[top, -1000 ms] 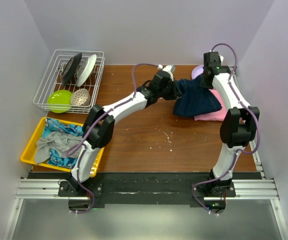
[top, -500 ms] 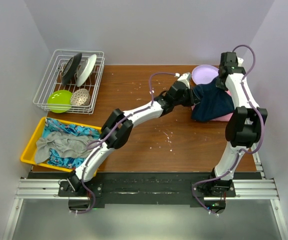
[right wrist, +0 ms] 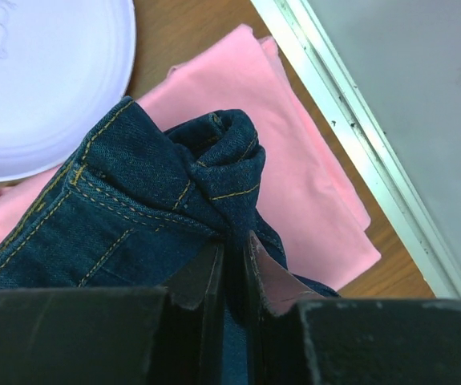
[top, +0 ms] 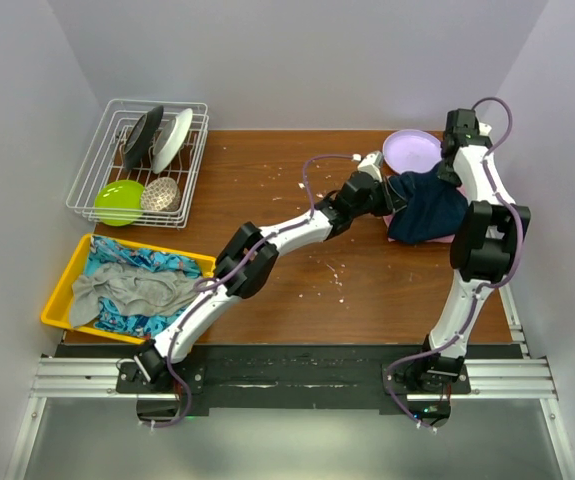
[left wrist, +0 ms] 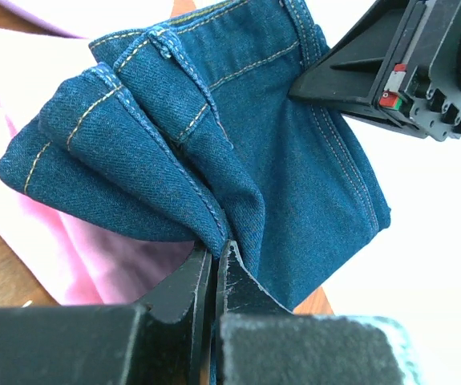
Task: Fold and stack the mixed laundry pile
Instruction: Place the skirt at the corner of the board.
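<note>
Both left pincer point(left wrist: 213, 250) and right pincer point(right wrist: 233, 247) clamp denim garment point(top: 429, 208), yellow tray point(top: 63, 284) holds grey garment point(top: 127, 290)

At the counter's point(top: 297, 270) 2 o'clock corner a dark blue denim garment point(top: 429, 210) lies bunched. The left pincer point(top: 385, 195) meets its 9 o'clock edge, the arm stretched long across the wood. The right pincer point(top: 448, 173) meets its 12 o'clock edge. A lilac plate point(top: 412, 151) sits just beyond, at the garment's 11 o'clock. On the counter at 8 o'clock, a yellow tray point(top: 60, 290) holds a grey garment point(top: 132, 290) over a turquoise patterned cloth point(top: 132, 256). At 10 o'clock, a wire dish rack point(top: 85, 175) holds a green bowl point(top: 119, 201).
</note>
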